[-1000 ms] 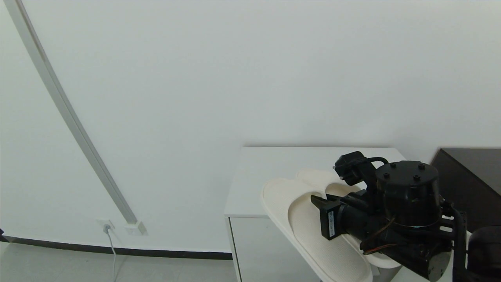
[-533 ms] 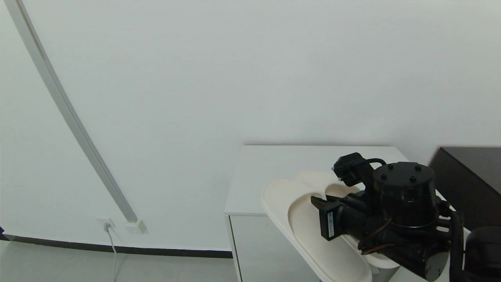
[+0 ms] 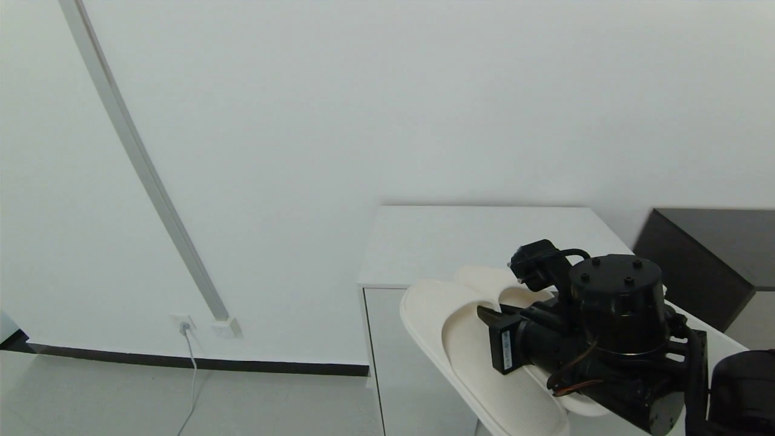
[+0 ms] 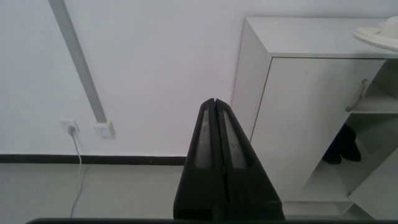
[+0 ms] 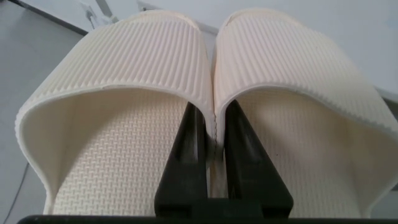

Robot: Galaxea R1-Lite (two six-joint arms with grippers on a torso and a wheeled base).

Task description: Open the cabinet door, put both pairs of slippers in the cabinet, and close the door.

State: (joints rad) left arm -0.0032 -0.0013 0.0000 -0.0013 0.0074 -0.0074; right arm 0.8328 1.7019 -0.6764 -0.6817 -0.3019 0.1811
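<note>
My right gripper (image 3: 491, 315) is shut on a pair of cream slippers (image 3: 472, 357), held in the air in front of the white cabinet (image 3: 472, 242). In the right wrist view its fingers (image 5: 193, 143) pinch the adjoining inner edges of the two slippers (image 5: 143, 62), whose toes point away from the wrist. My left gripper (image 4: 214, 104) is shut on nothing, low and to the left of the cabinet (image 4: 298, 37). Beside a door panel with a handle (image 4: 357, 96), the cabinet's inside shows a shelf (image 4: 380, 106) and a dark pair of shoes (image 4: 342, 146). A cream slipper edge (image 4: 380, 31) shows at cabinet-top height.
A dark cabinet (image 3: 702, 242) stands to the right of the white one. A white wall runs behind, with a slanted grey cable duct (image 3: 145, 163) and a socket with a cord (image 3: 181, 321) near the grey floor (image 3: 181, 399) on the left.
The head view has shifted: the cabinet, duct and socket now sit higher and further right in the picture. My right gripper still holds the slippers in the same grip.
</note>
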